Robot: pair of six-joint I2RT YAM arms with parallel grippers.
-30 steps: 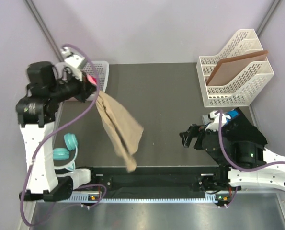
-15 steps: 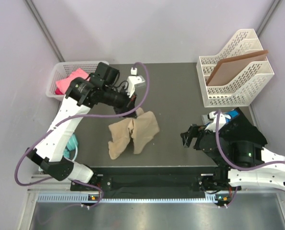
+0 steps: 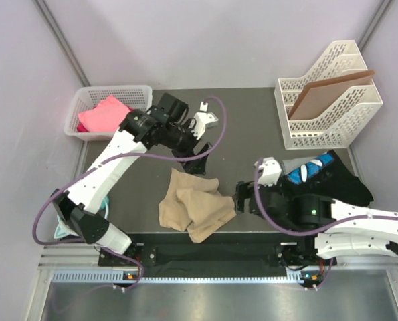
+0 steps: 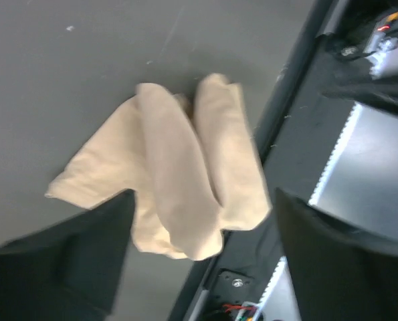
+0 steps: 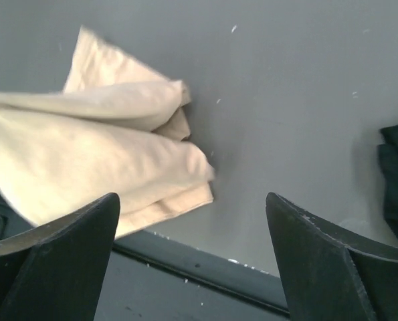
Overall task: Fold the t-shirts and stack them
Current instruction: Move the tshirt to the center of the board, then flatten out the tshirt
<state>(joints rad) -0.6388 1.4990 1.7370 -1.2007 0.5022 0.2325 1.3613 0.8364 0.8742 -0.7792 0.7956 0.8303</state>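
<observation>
The tan t-shirt lies crumpled on the surface near its front edge, both the left hand and right hand spread empty near it, the pink t-shirt lying in the basket: folding and stacking, I judge, remain for these two.

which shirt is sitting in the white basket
The pink t-shirt, bunched in the white basket at the far left; the tan t-shirt lies crumpled on the table instead.
</observation>
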